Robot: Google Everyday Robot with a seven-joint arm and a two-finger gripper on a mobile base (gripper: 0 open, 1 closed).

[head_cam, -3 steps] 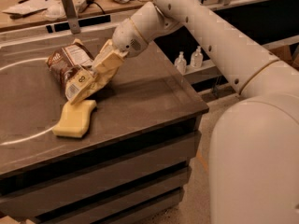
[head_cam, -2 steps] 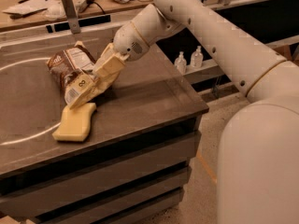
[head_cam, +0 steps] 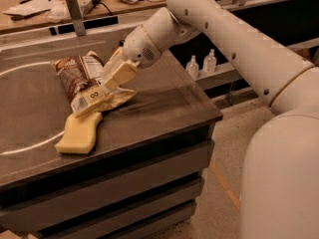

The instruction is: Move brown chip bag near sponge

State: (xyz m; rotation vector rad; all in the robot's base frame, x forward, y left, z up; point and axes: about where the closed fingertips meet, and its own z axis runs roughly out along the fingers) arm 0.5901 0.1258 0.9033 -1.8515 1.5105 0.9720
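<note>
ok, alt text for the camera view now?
The robot's gripper sits at the right edge of the brown chip bag, which lies on a dark counter with its lower end touching the sponge.

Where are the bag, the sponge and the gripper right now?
bag (head_cam: 77,83), camera view: on its brown printed panel.
sponge (head_cam: 79,134), camera view: middle of its top face.
gripper (head_cam: 112,76), camera view: its tip, at the bag's right side.

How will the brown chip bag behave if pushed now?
The brown chip bag looks crinkled and thin, so it will likely buckle, not slide stiffly. Its lower end meets the sponge, which may drag along. The gripper is at its right edge.
</note>
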